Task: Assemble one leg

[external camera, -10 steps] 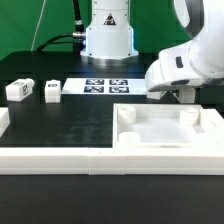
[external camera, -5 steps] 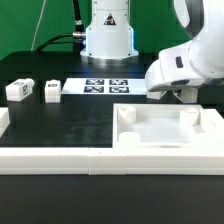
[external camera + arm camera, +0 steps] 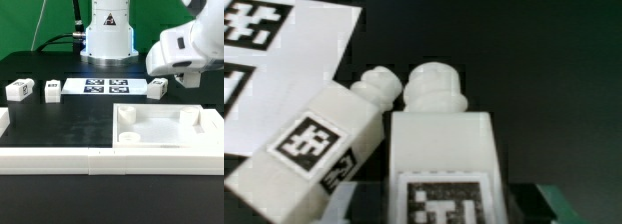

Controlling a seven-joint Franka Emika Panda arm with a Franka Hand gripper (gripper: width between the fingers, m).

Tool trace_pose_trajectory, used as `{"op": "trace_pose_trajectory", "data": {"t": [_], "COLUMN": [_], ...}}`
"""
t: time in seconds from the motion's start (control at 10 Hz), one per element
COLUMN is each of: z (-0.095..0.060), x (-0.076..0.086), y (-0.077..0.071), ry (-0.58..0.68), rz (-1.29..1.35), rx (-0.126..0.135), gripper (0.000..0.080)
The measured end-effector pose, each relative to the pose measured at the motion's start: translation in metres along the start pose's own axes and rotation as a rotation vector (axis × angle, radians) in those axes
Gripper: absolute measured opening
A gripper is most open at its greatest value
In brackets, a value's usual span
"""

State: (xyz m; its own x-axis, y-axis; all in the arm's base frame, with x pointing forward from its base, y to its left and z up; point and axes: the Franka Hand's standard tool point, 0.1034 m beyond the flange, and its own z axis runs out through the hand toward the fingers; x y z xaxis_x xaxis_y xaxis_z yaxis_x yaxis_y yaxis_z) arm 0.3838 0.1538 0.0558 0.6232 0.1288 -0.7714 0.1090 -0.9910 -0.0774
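— Gripper (image 3: 184,80), exterior view: it hangs low over the black table (image 3: 80,125), past the end of the marker board (image 3: 105,87) on the exterior view's right. Its fingers sit in shadow under the white hand, clamped on a white piece.

— And the leg?

— The leg by the gripper (image 3: 157,88), white with a square tag, is at table level just off that same end of the marker board. It is just beside the gripper, but contact cannot be made out. Two more stand beyond the board's opposite end. The near leg (image 3: 51,92) is close to the board and the far leg (image 3: 17,90) is further out, the two apart from each other.

— Anything else on the table?

— A tray-like white panel (image 3: 165,125) lies in front of the marker board, nearer the camera. A long white rail (image 3: 60,158) runs along the front.

— The wrist view?

— Two posts fill it, each with a rounded peg at its end and a tag on its face. The upright leg (image 3: 441,150) stands central. The tilted leg (image 3: 313,150) leans right beside it, between it and the marker board (image 3: 278,70), and overlaps the board's edge in the picture.
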Motion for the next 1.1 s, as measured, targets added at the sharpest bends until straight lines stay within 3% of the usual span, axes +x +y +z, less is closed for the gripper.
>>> {"op": "trace_pose_trajectory", "data": {"t": [0.3, 0.6, 0.8, 1.1], "z": [-0.027, -0.029, -0.040, -0.067], "x": [-0.019, -0.008, 0.015, 0.025], "y": [0.004, 0.003, 0.009, 0.021], "ry": [0.005, 0.086, 0.292, 0.579], "rz": [0.005, 0.007, -0.041, -0.078], "rx": [-0.001, 0.002, 0.003, -0.005], "gripper": [0.0288, 0.0288, 0.0288, 0.0288]}}
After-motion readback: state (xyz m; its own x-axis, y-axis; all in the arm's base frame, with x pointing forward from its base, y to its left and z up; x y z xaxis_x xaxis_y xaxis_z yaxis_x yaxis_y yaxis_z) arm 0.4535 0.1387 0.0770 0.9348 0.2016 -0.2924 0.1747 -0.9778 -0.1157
